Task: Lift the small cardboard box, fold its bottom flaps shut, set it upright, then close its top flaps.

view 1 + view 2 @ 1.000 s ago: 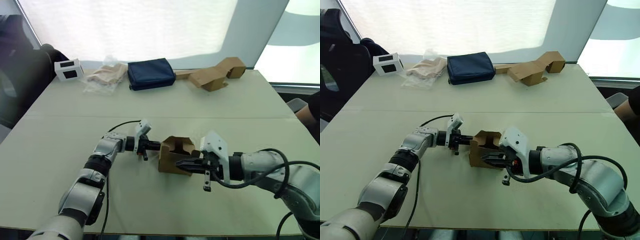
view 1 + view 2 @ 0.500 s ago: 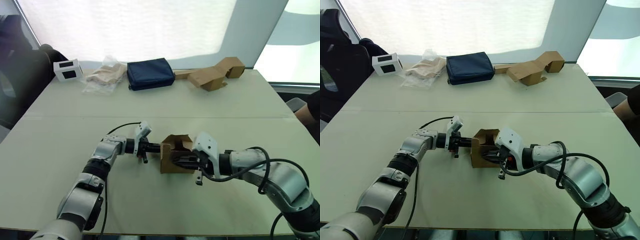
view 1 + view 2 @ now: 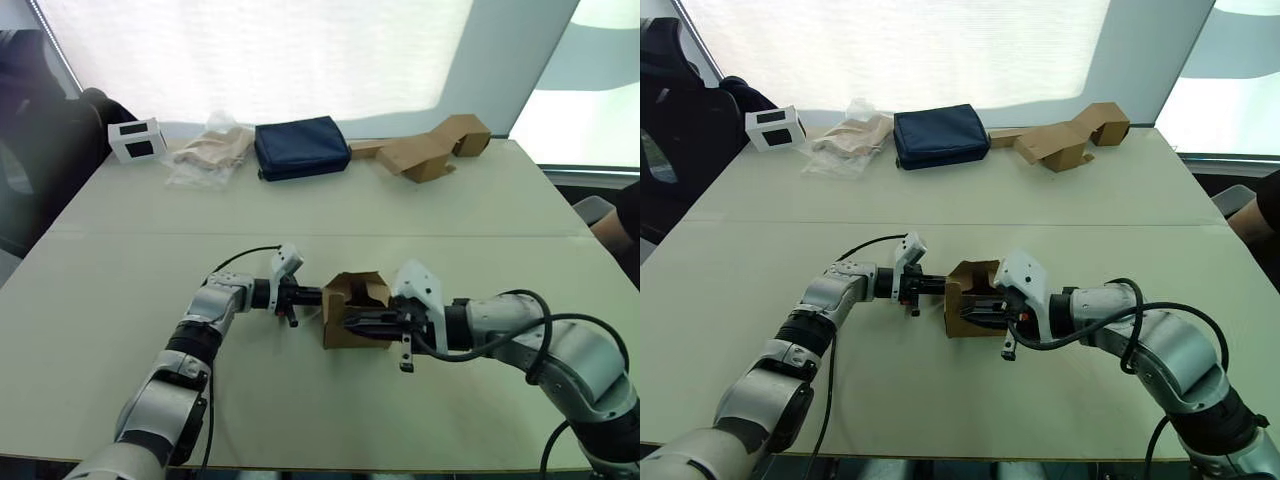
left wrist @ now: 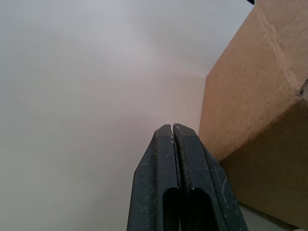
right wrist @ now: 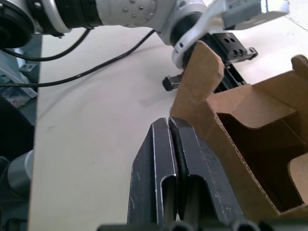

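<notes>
Near the table's (image 3: 120, 300) middle, the small cardboard box (image 3: 352, 312) sits open-topped between 2 arms reaching inward, the left gripper (image 3: 318, 296) and right gripper (image 3: 350, 325) each pressed against a wall with fingers closed, empty.

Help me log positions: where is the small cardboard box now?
In the left eye view the small cardboard box sits on the table near its front centre, between the left gripper and right gripper.
</notes>
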